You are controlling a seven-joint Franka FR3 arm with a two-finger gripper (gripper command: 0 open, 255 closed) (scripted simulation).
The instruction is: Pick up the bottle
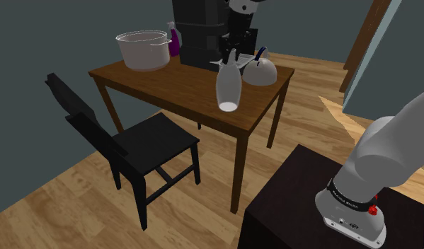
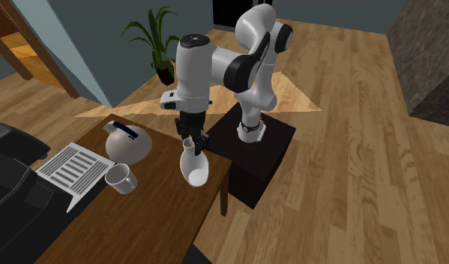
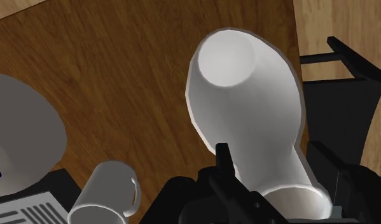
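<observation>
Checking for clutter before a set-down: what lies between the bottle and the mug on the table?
The stretch is bare: just brown tabletop lies between the white bottle and the mug, as the second exterior view and the wrist view both show.

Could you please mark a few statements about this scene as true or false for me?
1. The gripper is shut on the white bottle. True.
2. The mug stands on the floor. False: it stands on the wooden table.
3. A black chair stands at the table. True.
4. The pot on the table is purple. False: it is grey; the spray bottle beside it is purple.
</observation>
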